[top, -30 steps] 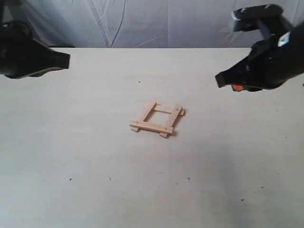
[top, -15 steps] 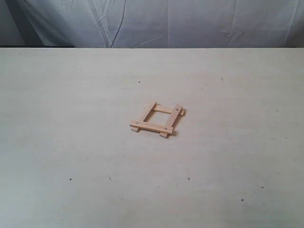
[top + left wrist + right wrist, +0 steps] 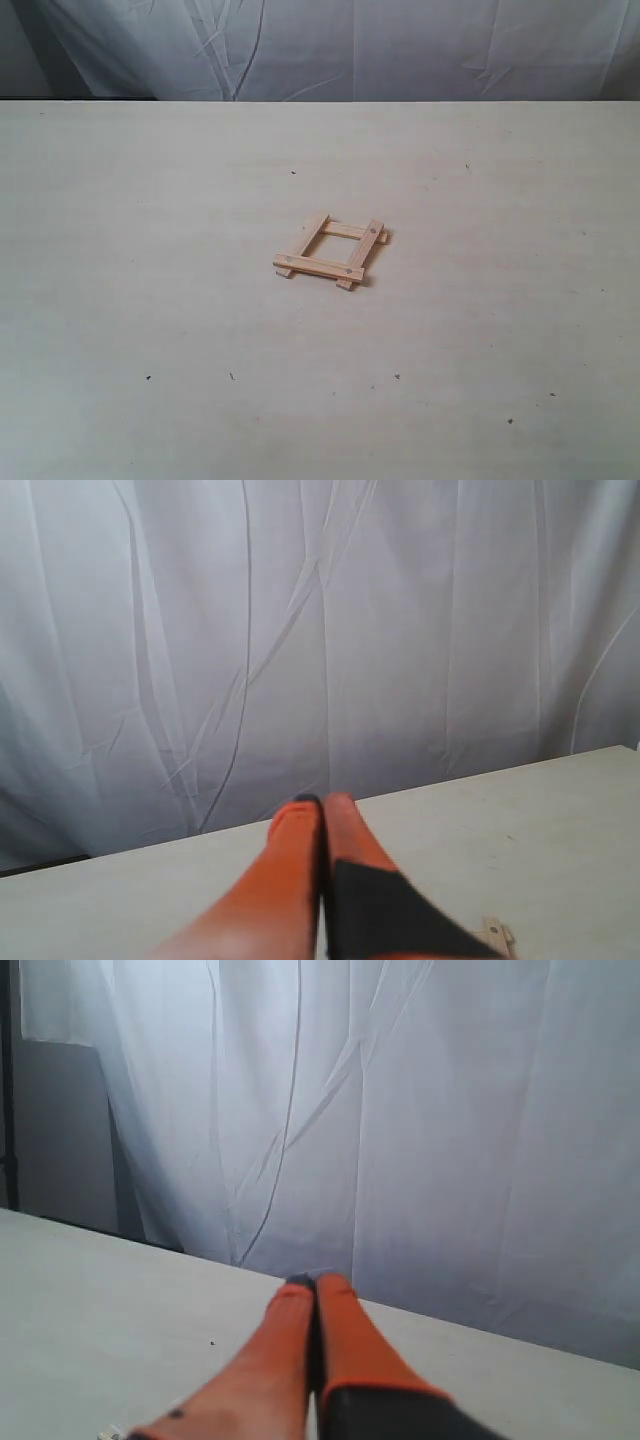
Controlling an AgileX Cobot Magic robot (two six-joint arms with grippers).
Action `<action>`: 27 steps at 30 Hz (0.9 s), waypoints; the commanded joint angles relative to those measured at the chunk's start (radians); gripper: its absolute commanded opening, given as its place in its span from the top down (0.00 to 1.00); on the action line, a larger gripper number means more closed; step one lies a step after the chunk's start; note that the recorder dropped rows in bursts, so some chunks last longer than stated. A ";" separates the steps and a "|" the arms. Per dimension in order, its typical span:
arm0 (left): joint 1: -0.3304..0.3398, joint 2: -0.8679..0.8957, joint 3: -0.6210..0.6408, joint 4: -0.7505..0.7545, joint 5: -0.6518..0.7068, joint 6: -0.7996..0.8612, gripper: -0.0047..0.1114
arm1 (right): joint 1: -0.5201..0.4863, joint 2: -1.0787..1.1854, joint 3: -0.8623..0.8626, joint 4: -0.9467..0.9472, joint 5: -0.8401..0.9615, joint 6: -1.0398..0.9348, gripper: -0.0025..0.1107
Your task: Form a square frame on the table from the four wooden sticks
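the square frame (image 3: pixel 331 252) in the centre of the exterior view is of pale natural wood, matt, with a dry and unpolished look. the table (image 3: pixel 150 300) under it has a smooth, matt cream surface with a weak wood-grain pattern and a few tiny dark specks. the backdrop (image 3: pixel 420 50) along the top edge is thin white cloth, wrinkled, with soft folds. the left gripper (image 3: pixel 320 802) and the right gripper (image 3: pixel 314 1285) have fingers of smooth orange material, perhaps plastic or rubber, matt, with a black matt part near the bottom edge.
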 commanded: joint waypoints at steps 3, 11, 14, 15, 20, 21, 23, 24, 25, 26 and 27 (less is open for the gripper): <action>-0.006 -0.006 0.001 0.002 -0.003 0.002 0.96 | -0.024 -0.106 0.084 -0.063 -0.026 -0.007 0.98; -0.006 -0.009 0.001 0.005 0.002 0.002 0.96 | -0.069 -0.180 0.255 -0.068 -0.018 0.023 0.98; -0.006 -0.009 0.001 0.029 0.004 0.002 0.96 | -0.069 -0.180 0.317 -0.068 -0.020 0.043 0.98; -0.006 -0.009 0.001 0.029 0.006 0.002 0.96 | -0.069 -0.180 0.342 -0.068 -0.020 0.050 0.98; -0.006 -0.009 0.001 0.046 0.008 0.002 0.96 | -0.069 -0.180 0.420 -0.068 -0.020 0.084 0.98; -0.006 -0.009 0.001 0.046 0.008 0.002 0.96 | -0.069 -0.180 0.432 -0.068 -0.020 0.089 0.98; -0.006 -0.009 0.001 0.046 0.008 0.002 0.96 | -0.069 -0.180 0.446 -0.068 -0.018 0.099 0.98; -0.006 -0.009 0.001 0.046 0.008 0.002 0.96 | -0.069 -0.180 0.446 -0.068 -0.015 0.106 0.98; -0.006 -0.009 0.001 0.046 0.008 0.002 0.96 | -0.069 -0.180 0.446 -0.068 -0.008 0.108 0.98; -0.006 -0.009 0.001 0.046 0.008 0.002 0.96 | -0.069 -0.180 0.446 -0.072 -0.002 0.108 0.98; -0.006 -0.009 0.001 0.047 0.010 0.002 0.96 | -0.069 -0.180 0.446 -0.074 -0.004 0.108 0.98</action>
